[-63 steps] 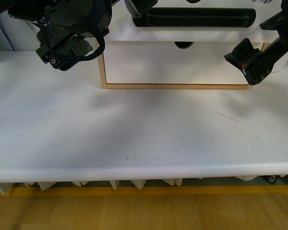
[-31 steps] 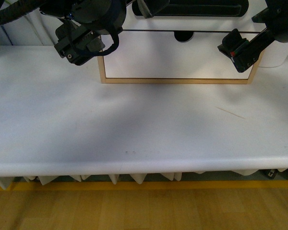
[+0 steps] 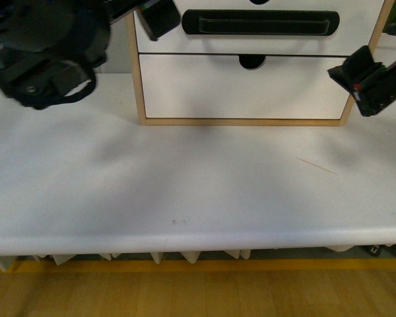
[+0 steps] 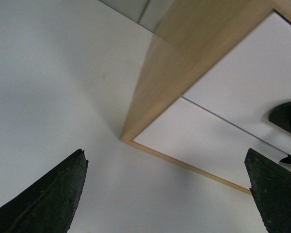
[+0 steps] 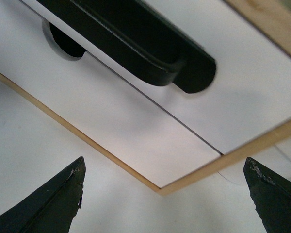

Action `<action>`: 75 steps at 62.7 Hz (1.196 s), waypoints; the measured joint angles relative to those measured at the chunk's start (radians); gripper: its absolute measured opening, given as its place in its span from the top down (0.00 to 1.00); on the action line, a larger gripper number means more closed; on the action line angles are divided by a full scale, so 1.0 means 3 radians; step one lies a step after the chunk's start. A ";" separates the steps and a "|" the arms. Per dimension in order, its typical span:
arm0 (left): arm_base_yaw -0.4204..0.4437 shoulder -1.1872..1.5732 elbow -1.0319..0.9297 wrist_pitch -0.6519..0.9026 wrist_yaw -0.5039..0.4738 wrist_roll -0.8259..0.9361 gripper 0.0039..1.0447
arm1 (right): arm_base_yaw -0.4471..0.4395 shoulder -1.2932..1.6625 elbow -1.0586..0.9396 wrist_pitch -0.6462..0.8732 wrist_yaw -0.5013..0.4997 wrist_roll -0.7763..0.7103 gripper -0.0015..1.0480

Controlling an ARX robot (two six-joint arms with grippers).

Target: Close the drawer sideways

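Front view: soft, diffuse light from above. The white table (image 3: 198, 198) is bright without glare and carries broad, faint-edged shadows on its far half, darkest just before the cabinet (image 3: 142, 99). The left arm (image 3: 43, 49) is smeared by motion blur, and the right gripper (image 3: 364, 84) is sharper. Wrist views: the fingertips (image 4: 48, 199) of the left gripper (image 4: 167, 191), close to the lens, are black, fairly crisp-edged and visibly scuffed. The handle (image 5: 136, 43) shows a dull sheen and casts a soft grey shadow on the drawer (image 5: 252, 97).
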State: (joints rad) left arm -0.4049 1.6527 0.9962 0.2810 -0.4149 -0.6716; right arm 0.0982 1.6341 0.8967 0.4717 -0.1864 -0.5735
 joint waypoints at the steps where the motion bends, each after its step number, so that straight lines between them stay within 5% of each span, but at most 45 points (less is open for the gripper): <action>1: 0.0017 -0.0079 -0.0081 0.0011 -0.0011 0.0017 0.05 | -0.0006 -0.0088 -0.0084 0.0015 0.0001 0.0024 0.09; 13: 0.0217 -0.1113 -0.1125 -0.0011 -0.0308 0.0205 0.05 | -0.0113 -0.1202 -0.1043 -0.0046 -0.0027 0.0340 0.09; 26: 0.0394 -0.2237 -0.1993 -0.0486 -0.0533 0.0309 0.05 | -0.0264 -0.2504 -0.1784 -0.0642 -0.0046 0.0601 0.09; 38: 0.0453 -0.3209 -0.2415 -0.1050 -0.0800 0.0456 0.05 | -0.0512 -0.3821 -0.2223 -0.1528 -0.0109 0.0913 0.09; 49: 0.0455 -0.3442 -0.2482 -0.1150 -0.0849 0.0492 0.05 | -0.0561 -0.4047 -0.2246 -0.1575 -0.0107 0.1008 0.09; 51: 0.0521 -0.3488 -0.2558 -0.0958 -0.0610 0.0635 0.08 | -0.0498 -0.4081 -0.2324 -0.1367 0.0122 0.1138 0.13; 54: 0.0755 -0.3683 -0.2911 -0.0111 0.0268 0.1176 0.20 | -0.0387 -0.4181 -0.2502 -0.0950 0.0493 0.1414 0.23; 58: 0.0870 -0.3813 -0.3072 0.0319 0.0738 0.1598 0.31 | -0.0352 -0.4261 -0.2581 -0.0819 0.0600 0.1635 0.33; 68: 0.1179 -0.4087 -0.3142 0.0312 0.1312 0.2069 0.58 | -0.0340 -0.4415 -0.2702 -0.0832 0.0608 0.1820 0.60; 75: 0.1333 -0.4231 -0.3197 0.0198 0.1342 0.2149 0.77 | -0.0340 -0.4513 -0.2756 -0.0877 0.0608 0.1853 0.79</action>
State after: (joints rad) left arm -0.0051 0.3836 0.0372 0.3405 -0.0124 -0.0269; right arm -0.0036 0.2802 0.0700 0.2085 -0.0040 -0.0177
